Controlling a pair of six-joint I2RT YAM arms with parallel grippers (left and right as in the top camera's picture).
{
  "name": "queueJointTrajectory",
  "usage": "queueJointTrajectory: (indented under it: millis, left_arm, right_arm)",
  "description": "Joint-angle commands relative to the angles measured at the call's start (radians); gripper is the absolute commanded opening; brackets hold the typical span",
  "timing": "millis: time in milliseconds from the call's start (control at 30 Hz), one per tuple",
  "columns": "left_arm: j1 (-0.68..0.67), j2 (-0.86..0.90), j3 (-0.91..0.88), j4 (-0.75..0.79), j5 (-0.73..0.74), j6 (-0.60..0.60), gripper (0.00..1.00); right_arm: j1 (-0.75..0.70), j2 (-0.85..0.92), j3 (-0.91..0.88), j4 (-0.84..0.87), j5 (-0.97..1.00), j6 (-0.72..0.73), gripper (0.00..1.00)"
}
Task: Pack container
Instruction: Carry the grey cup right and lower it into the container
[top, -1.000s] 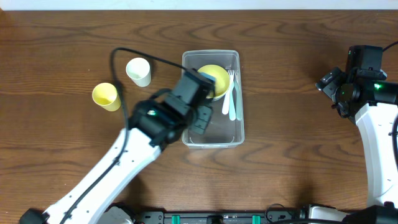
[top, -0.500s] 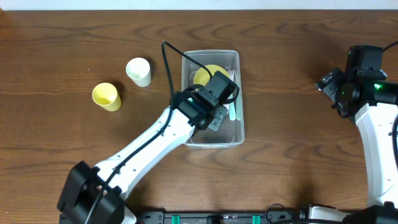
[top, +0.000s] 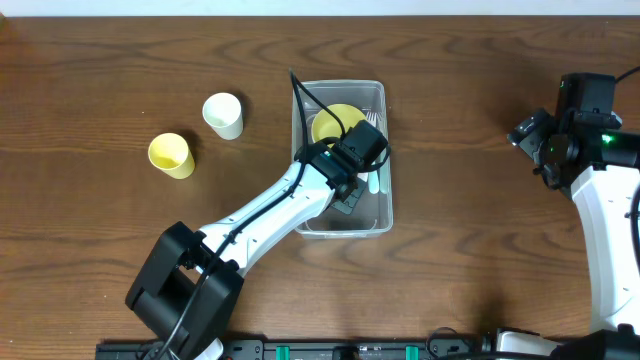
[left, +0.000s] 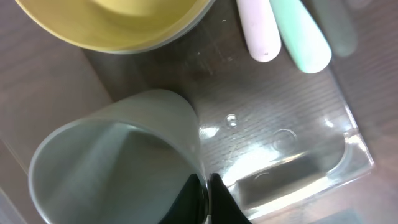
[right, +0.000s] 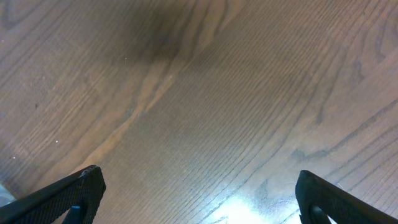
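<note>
The clear rectangular container (top: 340, 226) stands mid-table; its wall also shows in the left wrist view (left: 323, 162). Inside it lie a yellow bowl (top: 332, 122), also in the left wrist view (left: 118, 25), and several pale utensils (top: 377, 176) whose handles show in the left wrist view (left: 292, 37). My left gripper (left: 205, 193) is shut on the rim of a grey-green cup (left: 112, 168) and holds it inside the container's near half, next to the bowl. My right gripper (right: 199, 199) is open and empty over bare wood at the far right (top: 545, 140).
A white cup (top: 224, 115) and a yellow cup (top: 172, 155) stand on the table left of the container. The brown wooden table (top: 480, 250) spreads all round. The left arm (top: 250, 225) crosses from the front left to the container.
My left gripper has moved down, lowering the cup into the container's near half. The right arm has not moved.
</note>
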Motion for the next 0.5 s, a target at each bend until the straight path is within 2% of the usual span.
queueJointTrajectory:
  millis: [0, 33, 100, 300, 467]
  left_arm:
    - [-0.001, 0.003, 0.015, 0.004, -0.034, -0.001, 0.33]
    - [-0.001, 0.003, 0.015, 0.004, -0.034, -0.001, 0.37]
    - [-0.001, 0.003, 0.015, 0.005, -0.034, -0.002, 0.4]
    - [-0.002, -0.007, 0.025, 0.004, -0.033, -0.003, 0.41]
    - [-0.002, -0.062, 0.116, -0.052, -0.033, -0.009, 0.42]
  right_arm:
    - [-0.003, -0.001, 0.013, -0.001, 0.018, 0.016, 0.99]
    - [-0.003, -0.001, 0.013, -0.001, 0.017, 0.016, 0.99]
    - [-0.003, -0.001, 0.013, -0.001, 0.018, 0.016, 0.99]
    - [-0.003, -0.001, 0.013, -0.001, 0.017, 0.016, 0.99]
    - [-0.003, -0.001, 0.013, -0.001, 0.017, 0.016, 0.99]
